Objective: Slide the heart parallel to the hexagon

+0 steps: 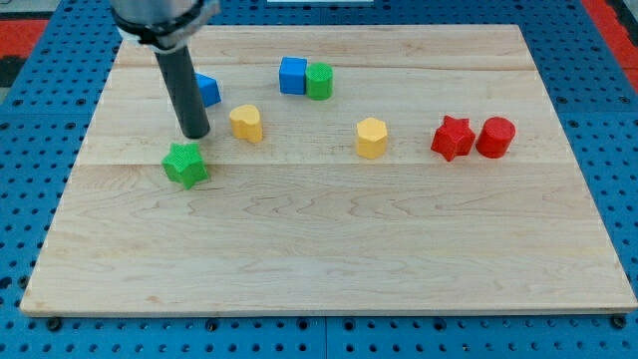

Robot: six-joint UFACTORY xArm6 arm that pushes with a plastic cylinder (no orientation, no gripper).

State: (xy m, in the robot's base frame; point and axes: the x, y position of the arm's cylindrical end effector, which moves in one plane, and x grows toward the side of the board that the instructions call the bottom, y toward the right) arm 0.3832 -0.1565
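the arm has no gripper, only a rod; its tip [196, 135] rests near the board's top-left corner. the yellow heart [246, 123] sits just to its right, the yellow hexagon [371, 138] further toward the right edge, nearly level.

Dark rod under a round grey collar

The rod [184, 90] is a plain, smooth black cylinder with a faint sheen along one side; above it sits a wider, rounded dark grey metal collar [162, 18], cut off by the view's top.
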